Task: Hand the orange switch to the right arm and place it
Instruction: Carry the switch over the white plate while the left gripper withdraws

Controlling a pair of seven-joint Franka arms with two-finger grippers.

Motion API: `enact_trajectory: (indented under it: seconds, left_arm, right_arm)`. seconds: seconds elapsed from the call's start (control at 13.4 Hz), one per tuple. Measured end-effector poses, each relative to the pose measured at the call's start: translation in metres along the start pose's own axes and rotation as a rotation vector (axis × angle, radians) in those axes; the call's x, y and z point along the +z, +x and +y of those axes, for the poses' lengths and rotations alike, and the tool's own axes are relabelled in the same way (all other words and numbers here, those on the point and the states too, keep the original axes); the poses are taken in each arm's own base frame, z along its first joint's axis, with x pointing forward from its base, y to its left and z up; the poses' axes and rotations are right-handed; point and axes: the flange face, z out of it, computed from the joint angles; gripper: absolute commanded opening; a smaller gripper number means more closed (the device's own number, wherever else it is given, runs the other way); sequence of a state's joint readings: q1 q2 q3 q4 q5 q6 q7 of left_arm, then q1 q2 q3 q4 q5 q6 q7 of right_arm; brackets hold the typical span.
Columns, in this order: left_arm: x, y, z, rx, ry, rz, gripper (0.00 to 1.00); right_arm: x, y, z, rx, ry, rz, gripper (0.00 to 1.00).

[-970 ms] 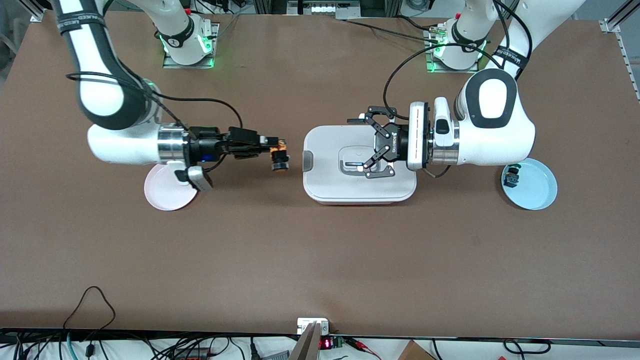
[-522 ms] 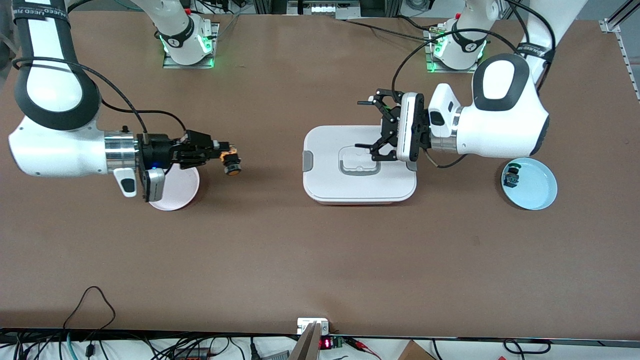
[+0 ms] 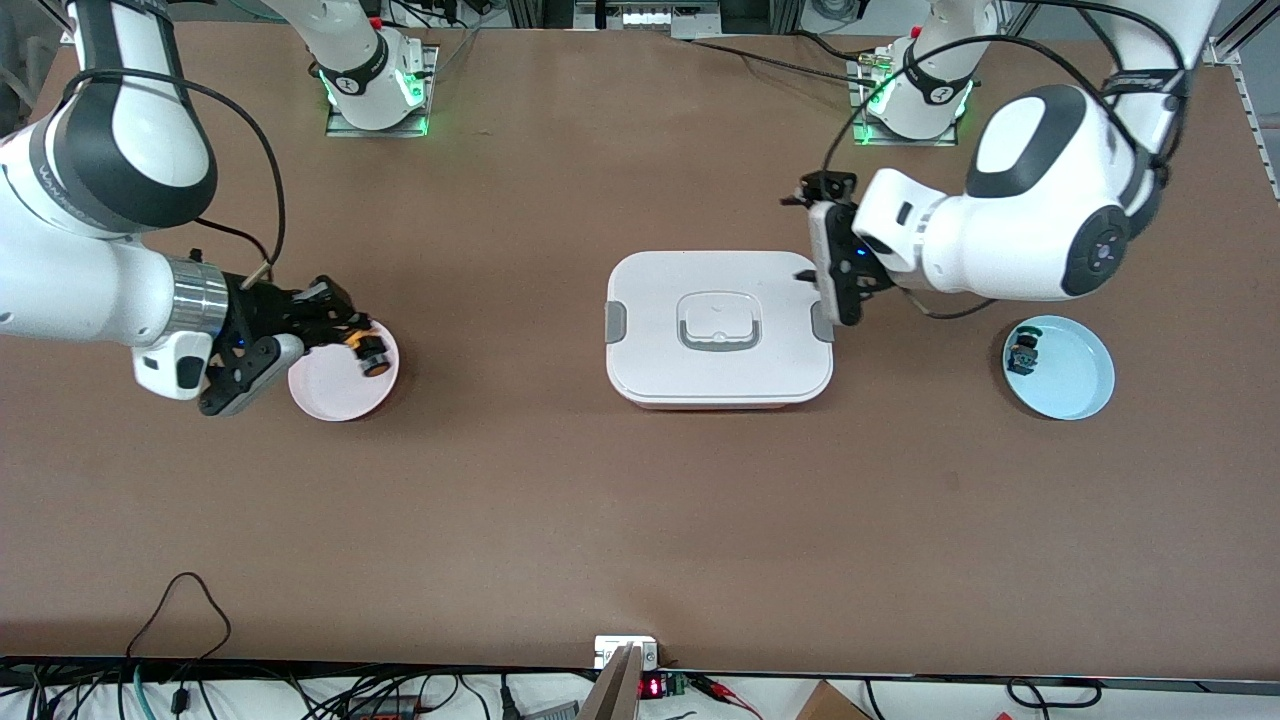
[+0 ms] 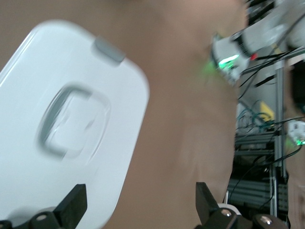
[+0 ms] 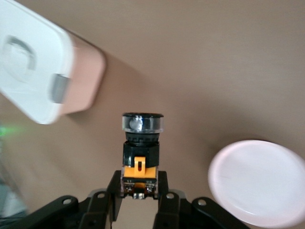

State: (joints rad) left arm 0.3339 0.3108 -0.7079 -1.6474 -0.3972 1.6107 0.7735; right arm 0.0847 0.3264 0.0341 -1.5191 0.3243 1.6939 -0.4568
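Note:
The orange switch (image 3: pixel 373 356) is a stubby black button with an orange base. My right gripper (image 3: pixel 358 346) is shut on it. In the front view it hangs over the rim of the pink plate (image 3: pixel 335 392), on the side toward the white box. In the right wrist view the switch (image 5: pixel 141 143) sticks out past the gripper (image 5: pixel 139 187), whose fingers clamp the orange base. The pink plate (image 5: pixel 259 183) lies below and to one side. My left gripper (image 3: pixel 806 235) is open and holds nothing, over the box's edge at the left arm's end. Its fingertips (image 4: pixel 72 204) stand wide apart.
A white lidded box (image 3: pixel 660 375) with grey clasps and a handle stands mid-table, also seen as the box (image 4: pixel 28 157) in the left wrist view. A blue plate (image 3: pixel 1075 385) holding a green-capped switch (image 3: pixel 1022 352) lies toward the left arm's end. Bare brown table lies nearer the front camera.
My right arm carried the switch away from the box and back toward its own end, to over the pink plate. My left arm pulled back off the box lid and turned.

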Motion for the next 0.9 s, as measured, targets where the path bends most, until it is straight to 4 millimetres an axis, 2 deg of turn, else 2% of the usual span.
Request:
enact_trajectory:
  seconds: [0.15,0.45,0.6,0.75,0.9]
  left_arm:
    - [-0.032,-0.024,-0.014,-0.106,0.099,-0.079,1.0]
    - [-0.077,-0.042,-0.005,-0.307,0.29,-0.14,1.0]
    - [-0.098,-0.056,0.0,-0.419,0.416,-0.163,1.0]
    - [-0.125,-0.076,0.001,-0.612,0.511,-0.104,1.0]
    - [-0.145,-0.095,0.004,-0.766,0.562,-0.027,1.0]
  right_arm:
    - [-0.012,-0.006,0.016,0.006,-0.104,-0.007,0.0]
    - [-0.023,-0.02,0.043,0.107,-0.236,-0.047,0.0]
    - [-0.024,-0.023,0.044,0.164,-0.288,-0.061,0.0]
    - [-0.022,-0.03,0.042,0.222,-0.313,-0.046,0.0]
    - [-0.009,-0.043,0.042,0.277,-0.334,-0.02,0.0]
